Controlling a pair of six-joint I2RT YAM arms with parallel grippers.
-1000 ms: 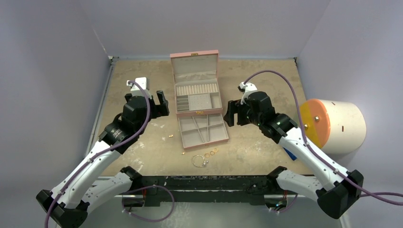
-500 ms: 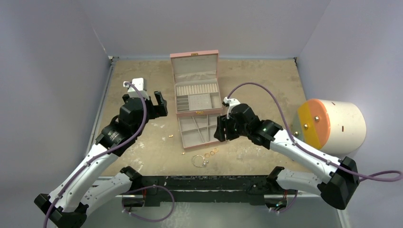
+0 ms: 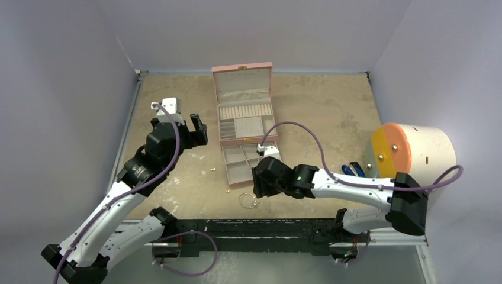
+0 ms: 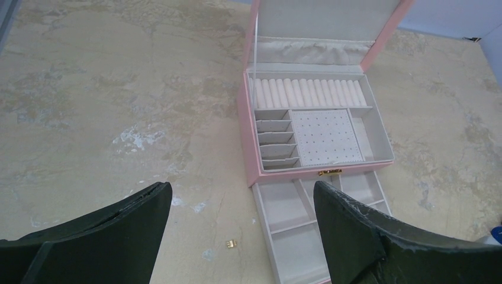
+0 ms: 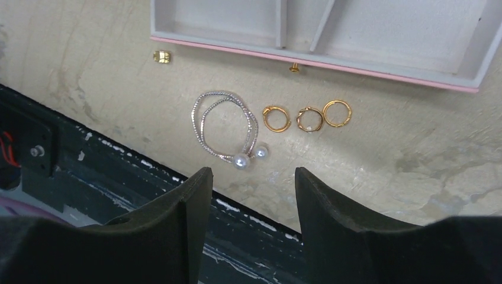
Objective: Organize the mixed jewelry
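The jewelry lies on the table in front of the pink box's open drawer (image 5: pixel 308 59). A thin silver hoop (image 5: pixel 225 127) with two pearls and three gold rings (image 5: pixel 309 118) sit just ahead of my right gripper (image 5: pixel 251 174), which is open and empty above the table's near edge. A gold stud (image 5: pixel 161 56) lies by the drawer's corner. In the top view the right gripper (image 3: pixel 258 188) hovers beside the hoop (image 3: pixel 248 200). My left gripper (image 4: pixel 243 189) is open and empty, high above another gold bit (image 4: pixel 231 243) left of the drawer.
The pink box (image 3: pixel 244 106) stands open at mid-table with beige compartments and its lid up. A white cylinder with an orange face (image 3: pixel 414 154) sits at the right. A blue object (image 3: pixel 352 170) lies next to it. The black table edge (image 3: pixel 248 228) is close to the jewelry.
My right arm has swung left and toward the near edge, from beside the box to over the hoop and rings. The left arm has barely moved.
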